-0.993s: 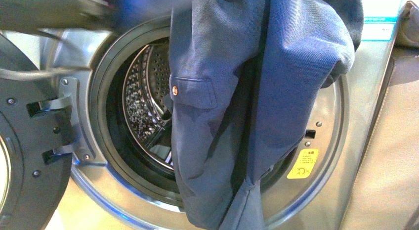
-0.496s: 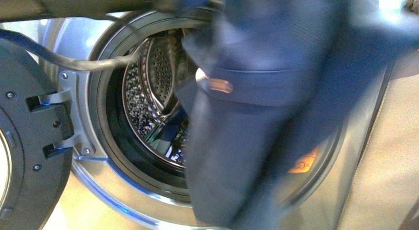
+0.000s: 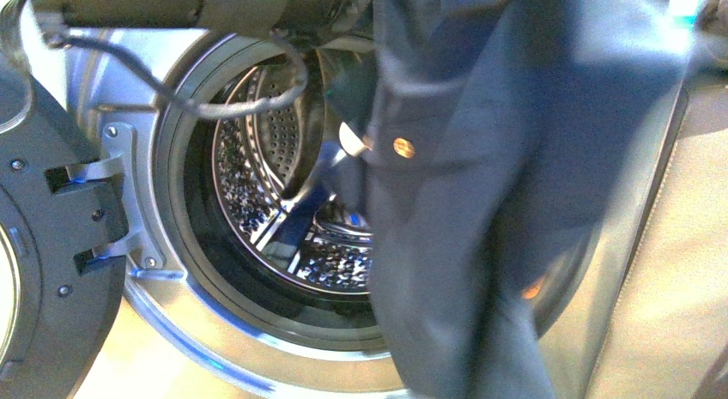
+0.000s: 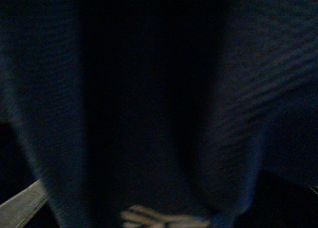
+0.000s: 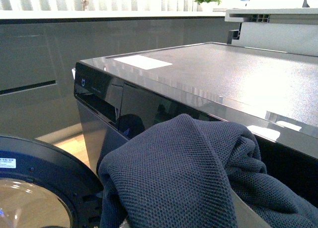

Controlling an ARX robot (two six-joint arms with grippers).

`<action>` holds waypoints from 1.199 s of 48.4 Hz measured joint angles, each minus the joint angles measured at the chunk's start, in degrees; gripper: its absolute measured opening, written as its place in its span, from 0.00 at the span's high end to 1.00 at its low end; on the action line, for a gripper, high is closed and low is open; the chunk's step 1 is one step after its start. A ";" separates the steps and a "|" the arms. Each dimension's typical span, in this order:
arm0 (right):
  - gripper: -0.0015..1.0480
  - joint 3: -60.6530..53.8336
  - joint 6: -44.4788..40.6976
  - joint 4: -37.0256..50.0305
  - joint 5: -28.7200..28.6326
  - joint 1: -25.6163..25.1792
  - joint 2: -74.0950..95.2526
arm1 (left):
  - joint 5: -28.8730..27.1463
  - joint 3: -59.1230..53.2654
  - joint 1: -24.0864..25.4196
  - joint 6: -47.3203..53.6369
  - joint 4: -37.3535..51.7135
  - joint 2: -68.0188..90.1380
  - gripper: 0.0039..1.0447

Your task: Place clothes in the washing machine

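Note:
The clothes (image 3: 481,210), a dark navy garment with a brass button (image 3: 403,147), hang blurred in front of the right half of the porthole. The washing machine (image 3: 172,107) is silver-grey, with a dark gasket and a perforated steel drum (image 3: 275,176) open to view. My left arm (image 3: 197,4) reaches across the top edge to the garment, its jaws buried in cloth. The left wrist view is dark. In the right wrist view the clothes (image 5: 189,178) are bunched over my right gripper, hiding its fingers, with the washing machine's flat top (image 5: 238,74) behind.
The round door (image 3: 43,244) stands swung open at the left, also seen as the door (image 5: 35,188) in the right wrist view. A black cable (image 3: 172,103) droops across the upper porthole. A beige cloth-covered surface (image 3: 678,270) flanks the machine on the right.
The garment has swung to the right and gone blurred, its button shifting rightward. More of the drum shows. The left arm and its cable still reach across the top.

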 joint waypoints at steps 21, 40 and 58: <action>0.91 0.00 0.00 0.00 0.02 0.00 0.00 | 0.39 0.94 -4.72 -3.21 1.57 0.39 0.06; 0.91 0.00 -0.02 0.00 0.24 -0.04 0.00 | -17.14 7.43 -5.84 -3.39 -6.27 5.18 0.06; 0.91 0.00 0.00 0.00 0.24 -0.07 0.00 | -24.94 8.28 -7.34 0.11 -7.10 5.55 0.09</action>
